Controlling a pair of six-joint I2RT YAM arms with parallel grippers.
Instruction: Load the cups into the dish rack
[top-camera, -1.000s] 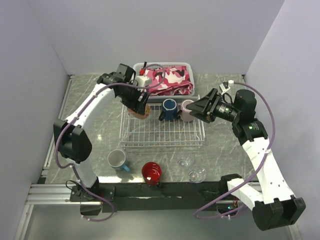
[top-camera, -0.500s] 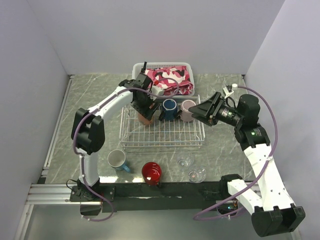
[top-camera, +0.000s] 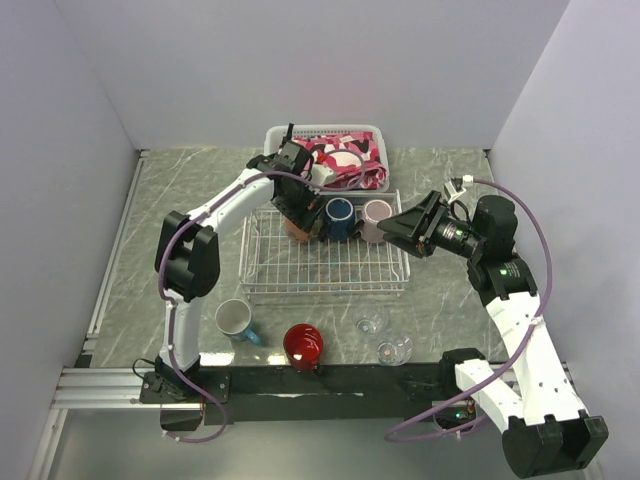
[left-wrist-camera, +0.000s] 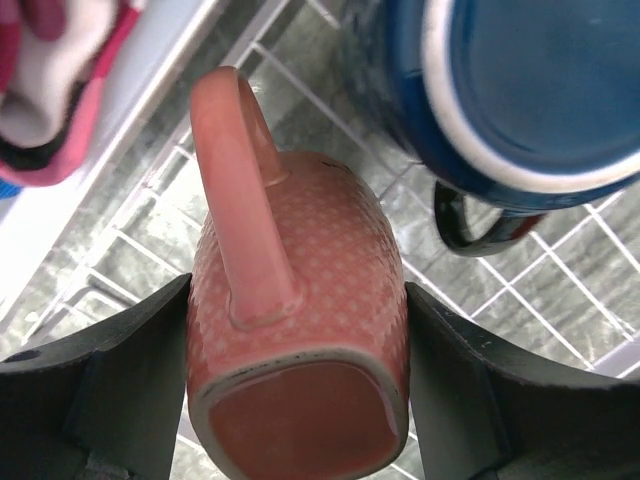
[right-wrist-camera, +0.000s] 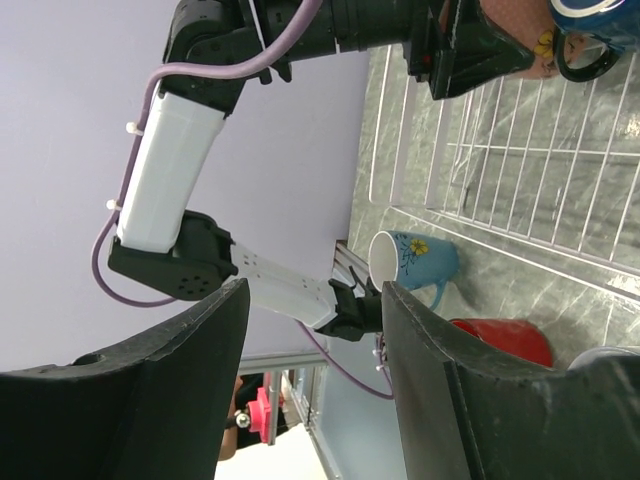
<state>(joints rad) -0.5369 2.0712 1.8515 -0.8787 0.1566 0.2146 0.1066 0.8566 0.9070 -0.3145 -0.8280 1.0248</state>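
**Cup stock and rack: both end effectors**

Left end effector (left-wrist-camera: 300, 385): clenched on a terracotta-brown dimpled mug (left-wrist-camera: 300, 260), one finger on each flank. It sits over the far-left corner of the shallow white wire-grid dish rack (top-camera: 325, 272); contact with the wire cannot be told.

In the rack, far side: navy blue mug (top-camera: 339, 214), then mauve-pink mug (top-camera: 374, 220).

Right end effector (top-camera: 405, 226): fingers spread, nothing between them, just right of the rack.

On the grey marbled table (top-camera: 180, 220), near side of the rack:
- teal mug (top-camera: 234, 319), standing upright
- glossy red mug (top-camera: 303, 344)
- first clear glass (top-camera: 370, 324)
- second clear glass (top-camera: 393, 349)
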